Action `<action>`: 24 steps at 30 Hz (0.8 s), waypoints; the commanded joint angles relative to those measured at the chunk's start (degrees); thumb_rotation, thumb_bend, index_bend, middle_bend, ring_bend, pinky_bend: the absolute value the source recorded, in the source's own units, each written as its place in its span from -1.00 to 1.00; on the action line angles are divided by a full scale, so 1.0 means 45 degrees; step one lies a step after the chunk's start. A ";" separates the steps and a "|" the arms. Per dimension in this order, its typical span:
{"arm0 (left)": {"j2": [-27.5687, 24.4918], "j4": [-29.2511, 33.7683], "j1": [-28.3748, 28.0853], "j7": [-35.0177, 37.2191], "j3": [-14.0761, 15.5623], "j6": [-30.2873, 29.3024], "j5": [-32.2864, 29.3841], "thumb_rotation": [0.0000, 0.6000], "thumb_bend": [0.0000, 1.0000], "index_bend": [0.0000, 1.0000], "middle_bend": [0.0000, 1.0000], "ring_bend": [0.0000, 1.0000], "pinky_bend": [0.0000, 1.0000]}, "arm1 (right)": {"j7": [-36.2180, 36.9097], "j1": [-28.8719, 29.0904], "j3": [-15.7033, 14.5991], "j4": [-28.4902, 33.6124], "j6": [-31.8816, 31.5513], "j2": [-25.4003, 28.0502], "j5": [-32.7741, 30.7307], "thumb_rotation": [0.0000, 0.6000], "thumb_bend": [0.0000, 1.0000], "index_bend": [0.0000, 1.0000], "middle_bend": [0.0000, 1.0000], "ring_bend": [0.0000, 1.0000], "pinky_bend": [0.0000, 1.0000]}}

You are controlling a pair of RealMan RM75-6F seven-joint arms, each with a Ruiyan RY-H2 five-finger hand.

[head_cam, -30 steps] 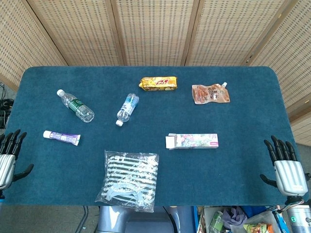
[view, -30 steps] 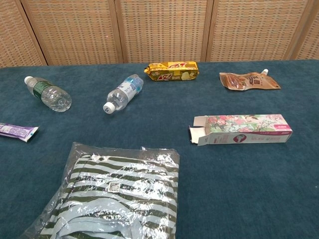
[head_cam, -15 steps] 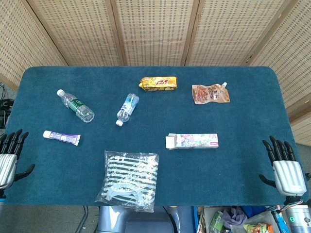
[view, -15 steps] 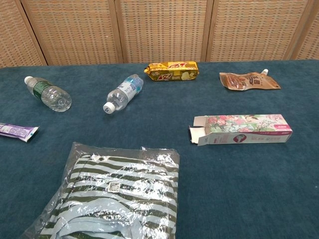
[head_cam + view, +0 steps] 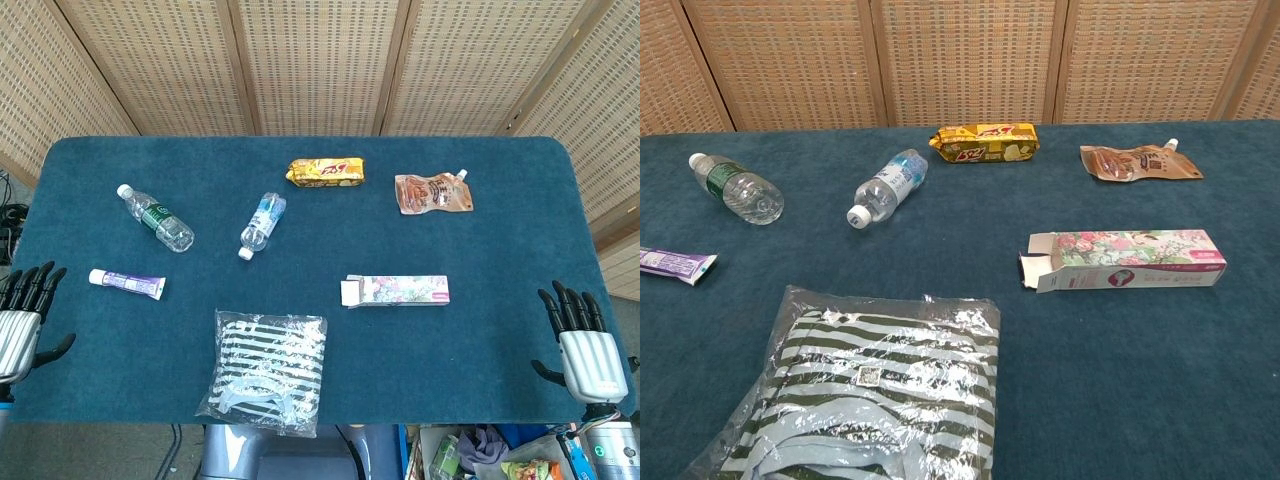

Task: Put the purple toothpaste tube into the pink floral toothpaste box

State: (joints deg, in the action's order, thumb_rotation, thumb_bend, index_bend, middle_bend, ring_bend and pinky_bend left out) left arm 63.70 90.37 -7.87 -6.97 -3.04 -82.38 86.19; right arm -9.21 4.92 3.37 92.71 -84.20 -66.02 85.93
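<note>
The purple toothpaste tube (image 5: pixel 127 283) lies flat near the table's left edge, white cap pointing left; the chest view catches only its crimped end (image 5: pixel 676 265). The pink floral toothpaste box (image 5: pixel 396 291) lies on its side right of centre, its open flap end facing left (image 5: pixel 1127 260). My left hand (image 5: pixel 21 322) hovers off the table's left front corner, fingers spread, holding nothing, a short way left of the tube. My right hand (image 5: pixel 580 345) hangs off the right front corner, fingers spread and empty, well right of the box. Neither hand shows in the chest view.
Two water bottles (image 5: pixel 155 218) (image 5: pixel 262 225) lie at the left and centre. A yellow snack pack (image 5: pixel 326 172) and a brown spouted pouch (image 5: pixel 432 193) lie toward the back. A bagged striped garment (image 5: pixel 264 370) sits at the front edge of the blue table (image 5: pixel 500 330).
Both hands have stayed about where they were. The objects on the table have not moved.
</note>
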 commanded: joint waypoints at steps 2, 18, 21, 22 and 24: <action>-0.0259 -0.0538 -0.0579 -0.0099 -0.0286 0.0844 -0.0347 1.00 -0.46 -0.98 -1.00 -0.99 -0.85 | -0.0027 0.0000 -0.0032 0.0016 0.0016 -0.0022 0.0024 1.00 -0.82 -1.00 -1.00 -1.00 -1.00; 0.0443 -0.3895 -0.2918 0.0890 -0.0780 0.4559 -0.1339 1.00 -0.46 -0.57 -0.62 -0.67 -0.46 | -0.0072 0.0047 -0.0022 -0.0021 0.0117 -0.0063 -0.0045 1.00 -0.82 -1.00 -1.00 -1.00 -1.00; 0.0730 -0.4543 -0.3366 0.0835 -0.0696 0.5379 -0.1420 1.00 -0.46 -0.49 -0.56 -0.64 -0.45 | -0.0130 0.0066 -0.0032 -0.0041 0.0156 -0.0098 -0.0049 1.00 -0.82 -1.00 -1.00 -1.00 -1.00; 0.0869 -0.4831 -0.3571 0.0746 -0.0619 0.5714 -0.1390 1.00 -0.46 -0.47 -0.55 -0.63 -0.44 | -0.0173 0.0089 -0.0022 -0.0042 0.0177 -0.0105 -0.0050 1.00 -0.82 -1.00 -1.00 -1.00 -1.00; 0.1111 -0.5171 -0.3814 0.0673 -0.0556 0.6044 -0.1373 1.00 -0.46 -0.44 -0.53 -0.61 -0.43 | -0.0236 0.0092 -0.0033 -0.0046 0.0185 -0.0138 -0.0049 1.00 -0.82 -1.00 -1.00 -1.00 -1.00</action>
State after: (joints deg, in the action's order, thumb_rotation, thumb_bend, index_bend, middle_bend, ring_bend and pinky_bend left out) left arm 67.45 68.62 -23.65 -3.51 -5.94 -56.77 80.20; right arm -10.28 5.32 3.22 92.50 -83.38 -66.65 85.70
